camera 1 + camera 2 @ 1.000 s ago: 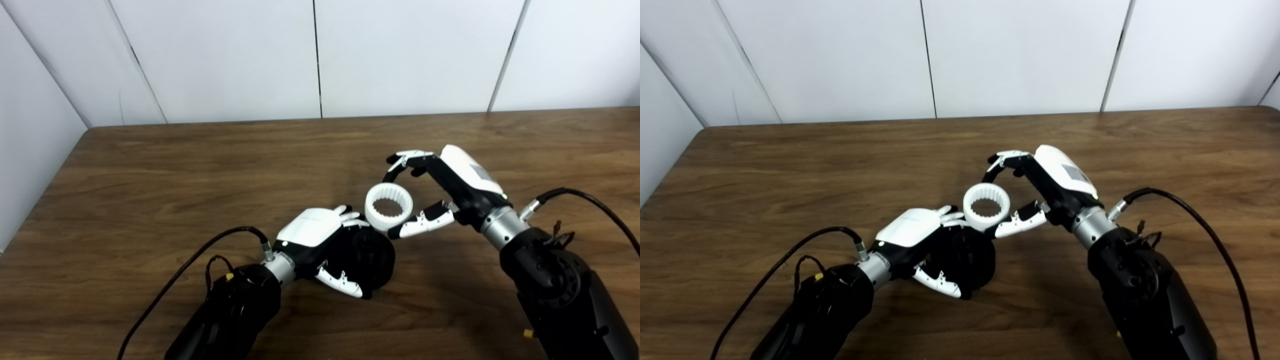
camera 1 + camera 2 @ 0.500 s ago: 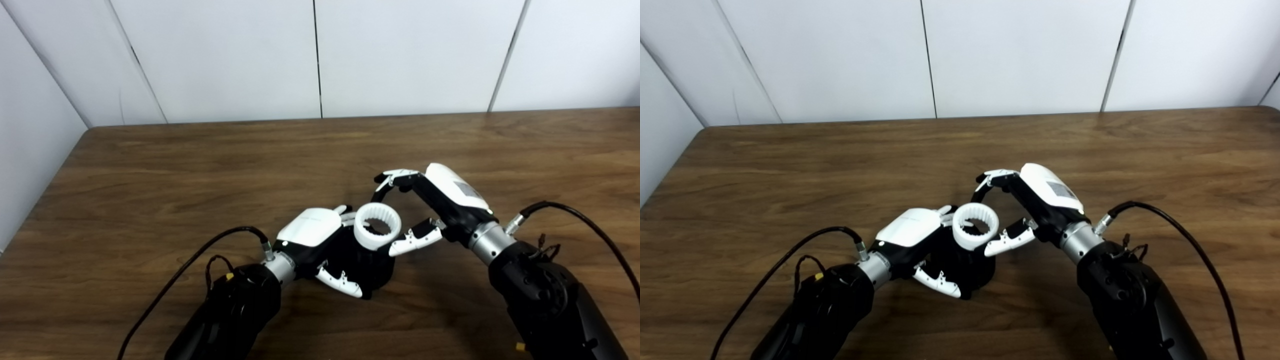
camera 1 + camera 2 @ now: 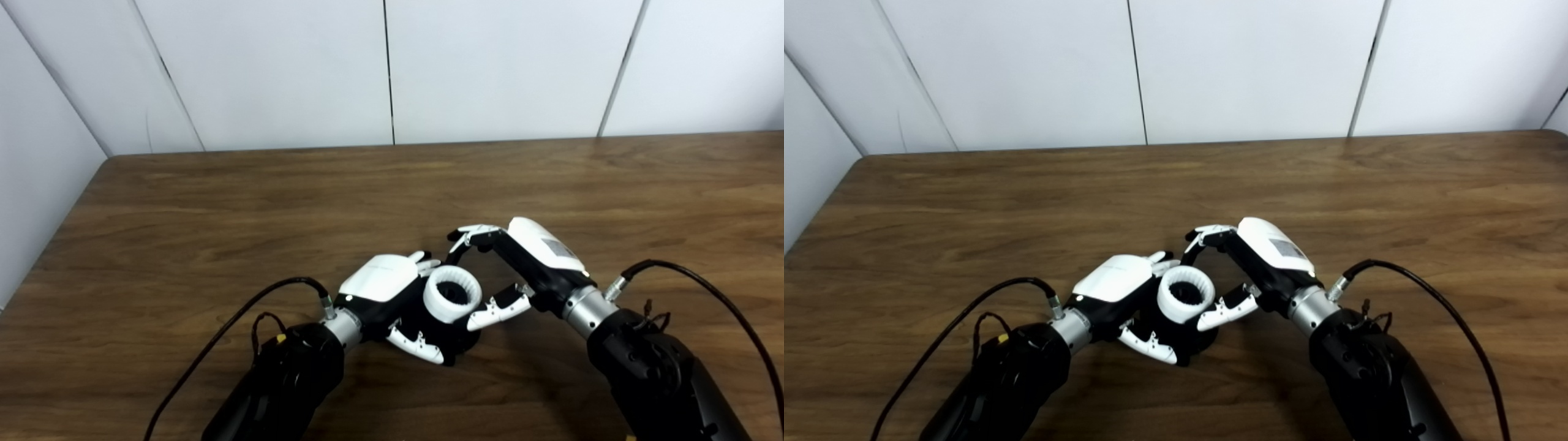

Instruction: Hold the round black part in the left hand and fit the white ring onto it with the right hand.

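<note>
While gripped, white ring (image 3: 452, 295) against black part (image 3: 456, 337)

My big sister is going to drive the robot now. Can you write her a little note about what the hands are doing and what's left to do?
Left robot hand: shut on the round black part, held low by the wooden table.
Right robot hand: shut on the white ring, pinched between thumb and fingers.
Where things are: the ring sits right over the black part, with dark showing through its hole. Whether it is fully seated cannot be seen.
Done: both pieces picked up and brought together.
Left: press the ring down until it is on, then let go with the right robot hand.
</note>
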Motion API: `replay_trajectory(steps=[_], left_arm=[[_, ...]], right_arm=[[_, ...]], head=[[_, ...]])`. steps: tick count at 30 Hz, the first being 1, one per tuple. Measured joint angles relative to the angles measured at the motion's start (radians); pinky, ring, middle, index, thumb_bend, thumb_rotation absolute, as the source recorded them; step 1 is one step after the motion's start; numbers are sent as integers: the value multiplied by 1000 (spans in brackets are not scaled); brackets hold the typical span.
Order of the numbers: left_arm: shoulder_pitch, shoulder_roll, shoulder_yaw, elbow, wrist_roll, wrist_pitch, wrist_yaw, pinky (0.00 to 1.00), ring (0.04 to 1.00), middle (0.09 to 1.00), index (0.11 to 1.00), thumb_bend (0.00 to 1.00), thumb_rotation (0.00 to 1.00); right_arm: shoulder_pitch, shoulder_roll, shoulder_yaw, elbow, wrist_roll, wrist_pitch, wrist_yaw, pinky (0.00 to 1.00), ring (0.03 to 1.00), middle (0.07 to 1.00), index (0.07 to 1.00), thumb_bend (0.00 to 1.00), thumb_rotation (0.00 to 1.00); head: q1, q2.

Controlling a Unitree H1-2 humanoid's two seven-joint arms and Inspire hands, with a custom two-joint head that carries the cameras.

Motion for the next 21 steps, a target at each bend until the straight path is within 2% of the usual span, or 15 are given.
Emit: replay_trajectory(steps=[21], left_arm=[[0, -7, 1, 0, 1, 7, 0, 924, 1000, 948, 840, 952, 451]], right_arm=[[26, 3, 6, 23, -7, -24, -11, 756, 875, 829, 599, 868, 244]], head=[[-2, 5]])
